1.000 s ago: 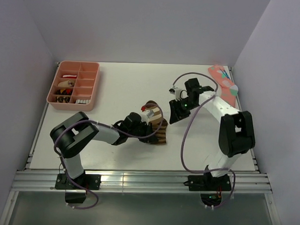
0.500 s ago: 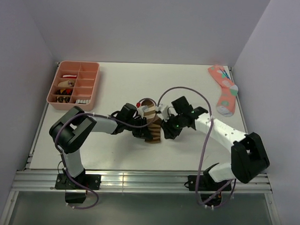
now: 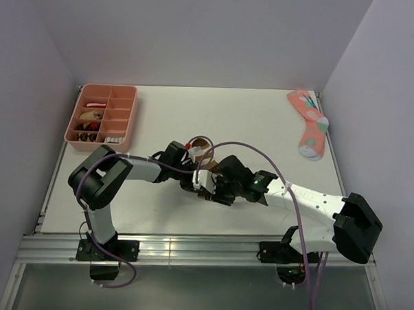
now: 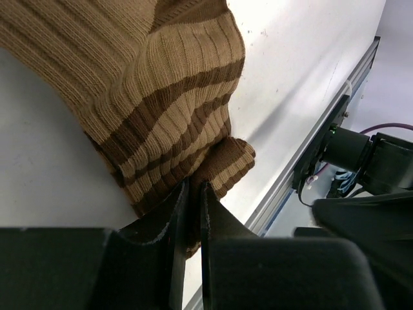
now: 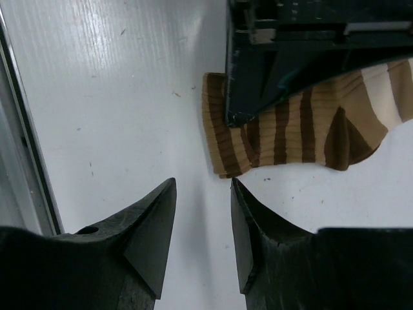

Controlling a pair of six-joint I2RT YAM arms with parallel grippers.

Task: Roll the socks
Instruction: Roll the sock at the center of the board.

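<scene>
The white table (image 3: 263, 123) takes up most of the floor of this pale-walled booth, with a metal rail (image 3: 189, 250) along its near edge where both arms are bolted. The right arm (image 3: 315, 201) stretches low and long from its base toward the middle, with a purple cable (image 3: 262, 155) looping over it. The left arm (image 3: 141, 169) bends in from the other side, and the two meet around the centre of the table. In the far left corner sits a pink tray (image 3: 132, 117) split into compartments, with small bits in several of them that I can't make out from here. By the far right edge lies a pink sock (image 3: 308, 125) with coloured dots, well apart from everything else. The brown-and-tan striped sock (image 4: 168, 97) is at the centre, right where the arms meet, lying bunched on the table surface. The left gripper (image 4: 192, 194) has its fingers pinched nearly together, with a fold of that sock's edge caught between them. The right gripper (image 5: 203, 187) is spread apart with nothing in it. It points down at bare table just beside the ribbed end of the striped sock and does not touch it. In that wrist view the dark body of the left gripper overlaps the sock from above.
</scene>
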